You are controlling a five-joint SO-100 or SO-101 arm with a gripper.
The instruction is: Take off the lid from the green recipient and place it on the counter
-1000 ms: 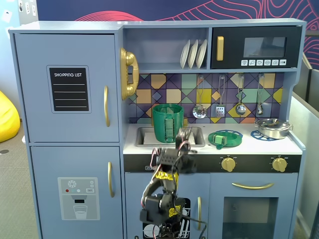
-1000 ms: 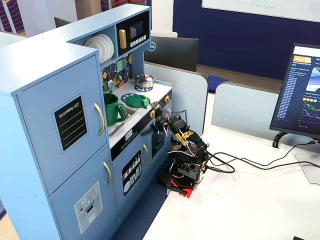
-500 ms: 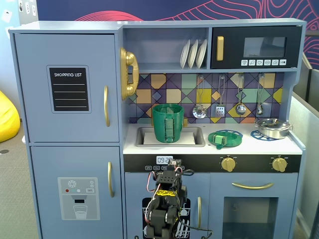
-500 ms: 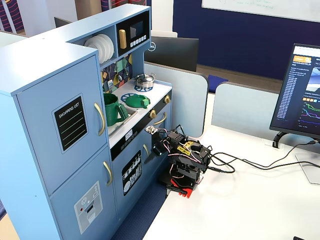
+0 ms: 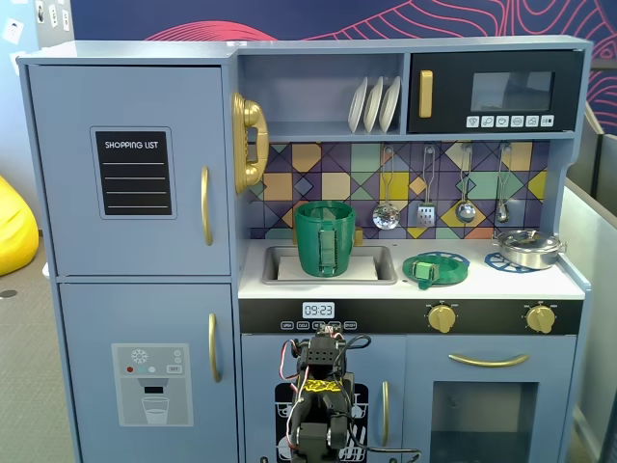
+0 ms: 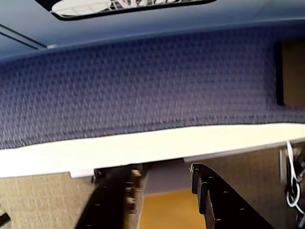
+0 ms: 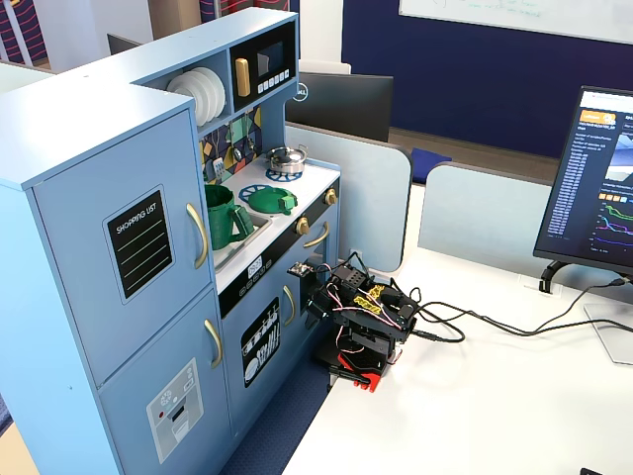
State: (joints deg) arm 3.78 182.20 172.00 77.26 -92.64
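The green recipient (image 5: 325,238) stands upright in the recessed sink, its top uncovered; it also shows in the other fixed view (image 7: 226,217). The lid (image 5: 436,269) lies flat on the white counter (image 5: 540,283) over a blue burner ring, to the right of the sink, and it shows in the other fixed view (image 7: 271,201) too. My arm (image 5: 321,386) is folded low in front of the kitchen's lower doors, far below both things. In the wrist view my gripper (image 6: 164,172) is open and empty, facing the white table edge and blue carpet.
A silver pot (image 5: 528,248) sits on the counter's right burner. Utensils hang on the tiled back wall and plates stand on the shelf above. The arm's base (image 7: 361,332) sits on a white desk, with cables trailing right toward a monitor (image 7: 600,188).
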